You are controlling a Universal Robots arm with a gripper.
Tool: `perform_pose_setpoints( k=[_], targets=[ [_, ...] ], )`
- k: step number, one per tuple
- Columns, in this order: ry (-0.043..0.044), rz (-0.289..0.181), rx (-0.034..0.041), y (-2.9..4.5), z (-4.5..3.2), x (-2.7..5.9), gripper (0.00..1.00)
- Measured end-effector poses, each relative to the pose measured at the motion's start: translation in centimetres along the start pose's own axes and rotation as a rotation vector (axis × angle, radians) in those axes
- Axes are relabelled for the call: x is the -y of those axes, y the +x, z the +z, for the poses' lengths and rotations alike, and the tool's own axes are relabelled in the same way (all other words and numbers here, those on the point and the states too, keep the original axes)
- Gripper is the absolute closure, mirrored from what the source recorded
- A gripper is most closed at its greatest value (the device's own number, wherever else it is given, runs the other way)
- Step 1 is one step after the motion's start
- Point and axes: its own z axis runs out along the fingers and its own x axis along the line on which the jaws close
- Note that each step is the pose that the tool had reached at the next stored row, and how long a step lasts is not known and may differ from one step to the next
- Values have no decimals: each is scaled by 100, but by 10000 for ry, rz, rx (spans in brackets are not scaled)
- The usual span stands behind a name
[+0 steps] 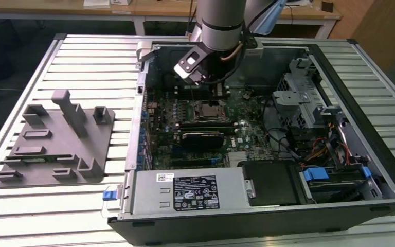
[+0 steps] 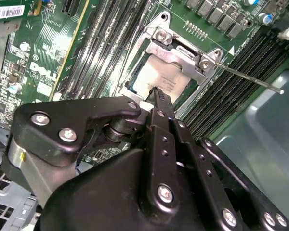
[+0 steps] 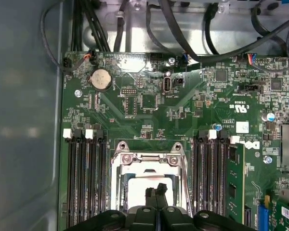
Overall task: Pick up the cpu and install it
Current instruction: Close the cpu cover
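Small silvery square cpu (image 2: 159, 77) sits inside metal socket frame (image 2: 178, 55). Black gripper (image 2: 156, 91), fingers drawn narrow, hangs just above. Thin steel lever (image 2: 250, 79) looks unlatched: clamping undone.

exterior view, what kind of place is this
Probably a robotics lab or workshop bench. An open PC case lies on a slatted metal table, a grey fixture block sits beside it, and wooden desks stand behind.

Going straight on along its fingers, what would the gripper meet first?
Probably the cpu, seated in the socket frame, just beyond the gripper; the gap is hard to judge.
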Motion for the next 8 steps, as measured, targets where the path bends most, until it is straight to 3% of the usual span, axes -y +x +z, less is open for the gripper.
perform_pose_setpoints(
  k=[8],
  targets=[
    [-10, -1449, -40, 0, 8, 0, 89]
  ],
)
